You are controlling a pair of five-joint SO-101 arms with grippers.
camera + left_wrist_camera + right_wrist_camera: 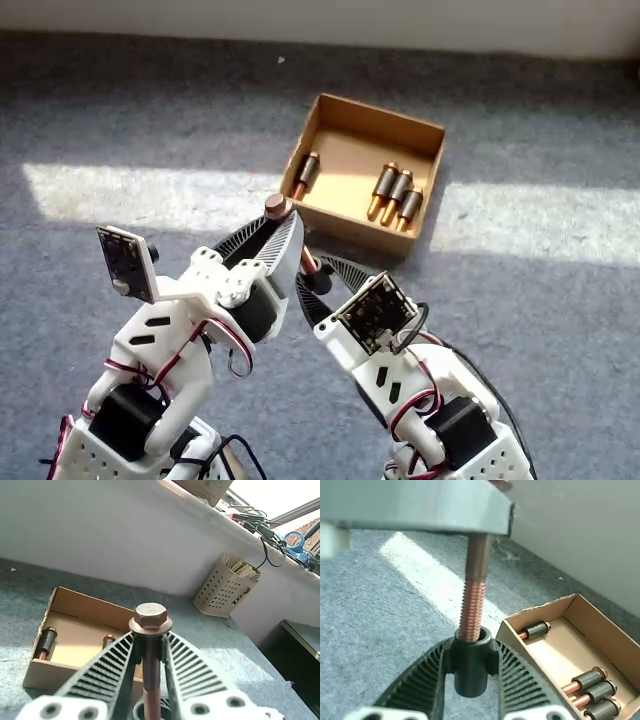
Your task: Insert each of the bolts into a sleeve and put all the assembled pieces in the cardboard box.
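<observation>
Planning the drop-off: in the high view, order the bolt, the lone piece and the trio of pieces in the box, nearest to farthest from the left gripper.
1. Bolt, clamped in the left gripper.
2. Lone piece, left in the box.
3. Trio, right in the box.

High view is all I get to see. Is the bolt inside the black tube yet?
Observer: Only the tip. In the right wrist view, the bolt has its threaded end in the top of the sleeve, and most of the thread shows above it.
Operator: Who's holding the tube?
Observer: The right tool, shut on the sleeve's sides.
Operator: And the bolt?
Observer: The left tool clamps its shank just under the hex head.
</observation>
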